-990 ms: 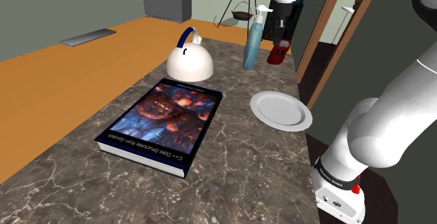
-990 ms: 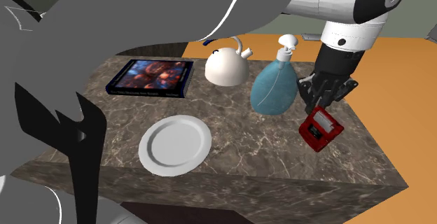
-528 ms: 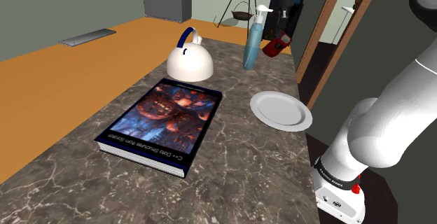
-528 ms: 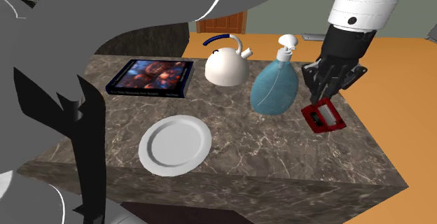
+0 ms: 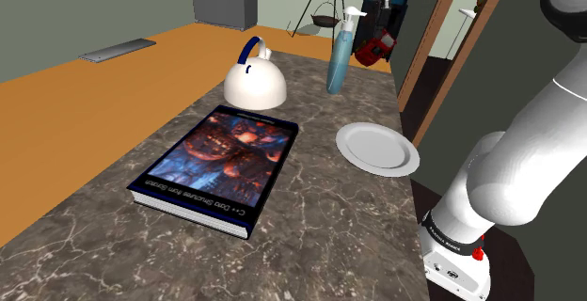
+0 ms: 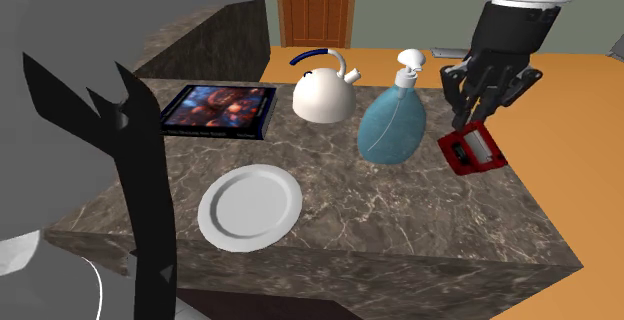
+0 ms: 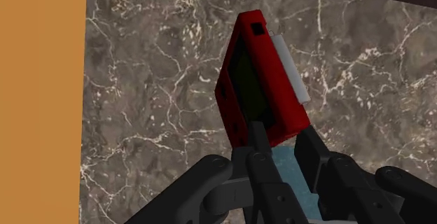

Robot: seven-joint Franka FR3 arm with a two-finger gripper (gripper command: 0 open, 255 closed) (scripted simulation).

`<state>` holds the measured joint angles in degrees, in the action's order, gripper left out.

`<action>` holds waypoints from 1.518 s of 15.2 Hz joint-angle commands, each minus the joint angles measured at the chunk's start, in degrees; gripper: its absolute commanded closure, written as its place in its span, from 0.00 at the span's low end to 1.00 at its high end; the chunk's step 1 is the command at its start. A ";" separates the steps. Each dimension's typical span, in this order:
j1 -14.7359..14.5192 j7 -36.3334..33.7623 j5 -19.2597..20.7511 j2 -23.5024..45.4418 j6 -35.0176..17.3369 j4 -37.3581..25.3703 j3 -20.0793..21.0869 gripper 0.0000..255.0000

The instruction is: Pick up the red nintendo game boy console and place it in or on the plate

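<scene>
**Asker:** Holding anything?

**Me:** Yes. My two black fingers (image 7: 308,152) are clamped on the red game boy (image 7: 259,82). My gripper (image 7: 280,142) has it by one end, and it hangs tilted in the air above the marble counter (image 7: 154,117).

**Asker:** Whereabouts over the counter?

**Me:** Just beside the blue spray bottle (image 6: 392,123), on the side away from the white kettle (image 6: 322,93). That is near the counter's edge, with the orange floor (image 7: 42,96) beyond it.

**Asker:** And the plate?

**Me:** The white plate (image 6: 250,206) lies flat on the counter, well apart from me and the game boy. Its whole face shows plain white. A book (image 6: 218,110) lies flat beside the kettle.

**Asker:** What do the kettle and bottle hold?

**Me:** I cannot tell for either.
</scene>
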<state>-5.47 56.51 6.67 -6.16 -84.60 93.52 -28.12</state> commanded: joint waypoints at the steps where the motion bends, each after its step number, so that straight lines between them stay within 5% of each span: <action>1: -0.57 -1.53 0.71 -1.99 0.81 1.11 0.98 1.00; 11: -3.88 -16.17 2.76 -18.42 4.96 14.18 11.76 1.00; 23: -7.09 -32.37 -3.59 -29.75 11.33 20.58 25.21 1.00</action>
<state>-12.33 25.42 3.75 -35.43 -73.74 114.00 -3.90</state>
